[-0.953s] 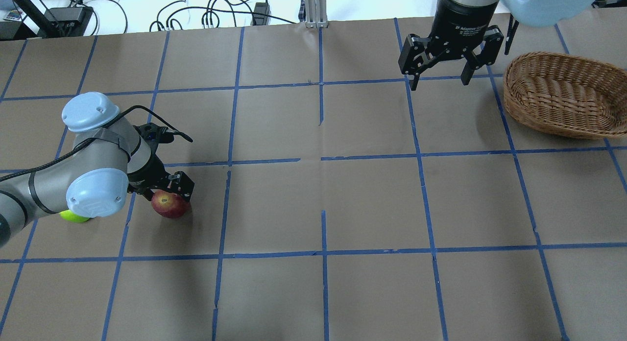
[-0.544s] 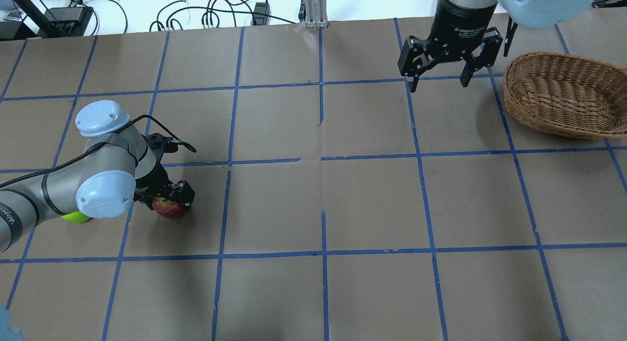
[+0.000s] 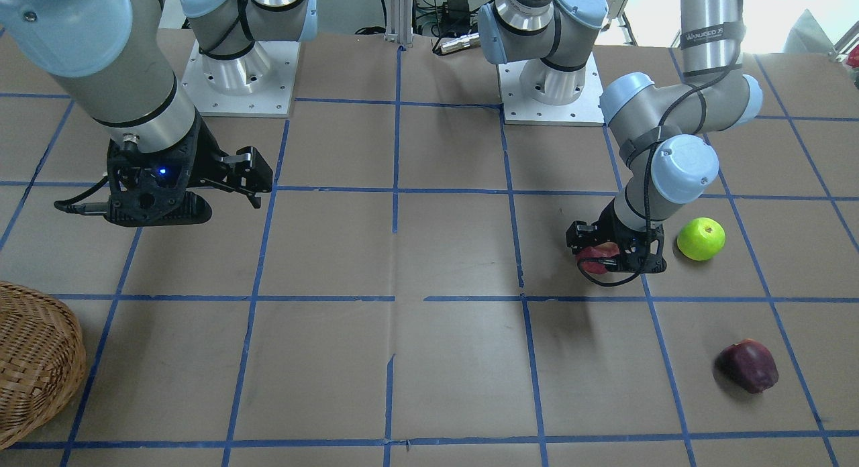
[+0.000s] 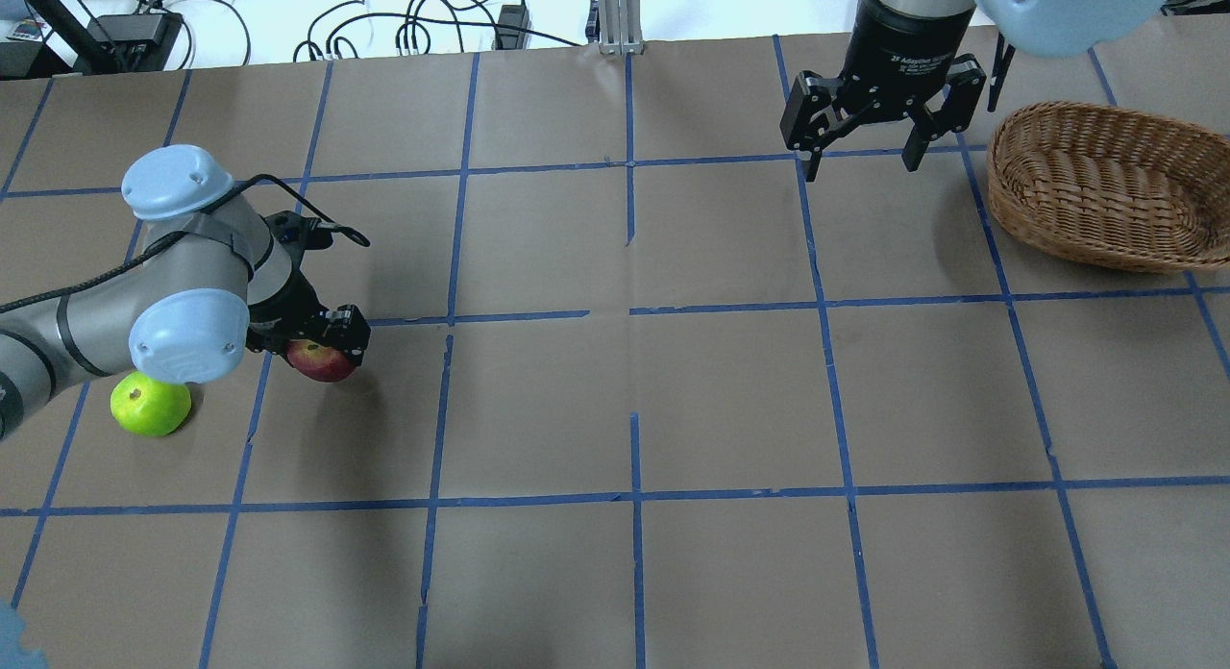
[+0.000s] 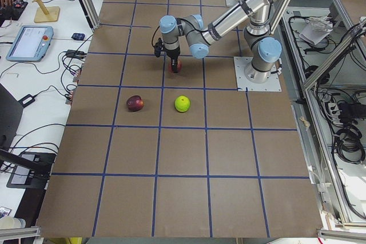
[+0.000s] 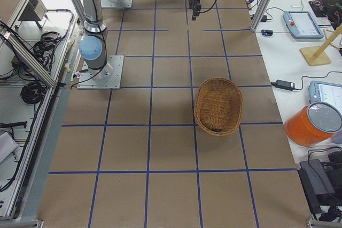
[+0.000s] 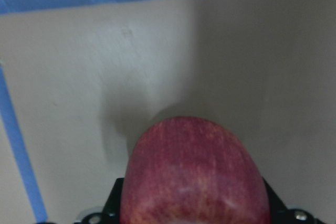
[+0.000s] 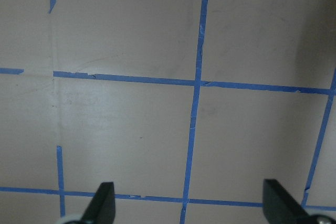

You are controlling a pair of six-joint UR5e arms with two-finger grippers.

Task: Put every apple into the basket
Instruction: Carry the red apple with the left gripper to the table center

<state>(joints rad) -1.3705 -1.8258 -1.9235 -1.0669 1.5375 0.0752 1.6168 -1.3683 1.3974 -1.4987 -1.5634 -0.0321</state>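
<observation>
At the left, the left gripper (image 4: 319, 346) holds the red apple (image 4: 325, 365) tight and has just lifted it up, ready to carry. The green apple (image 4: 150, 406) and dark apple (image 3: 749, 366) wait on the table (image 4: 730, 400). Upper right, the right gripper (image 4: 860, 150) hangs wide open by the basket (image 4: 1057, 229).

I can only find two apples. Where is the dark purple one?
In the front-facing view the dark maroon apple lies on the table at lower right, the robot's left side, farther from the robot than the green apple.
</observation>
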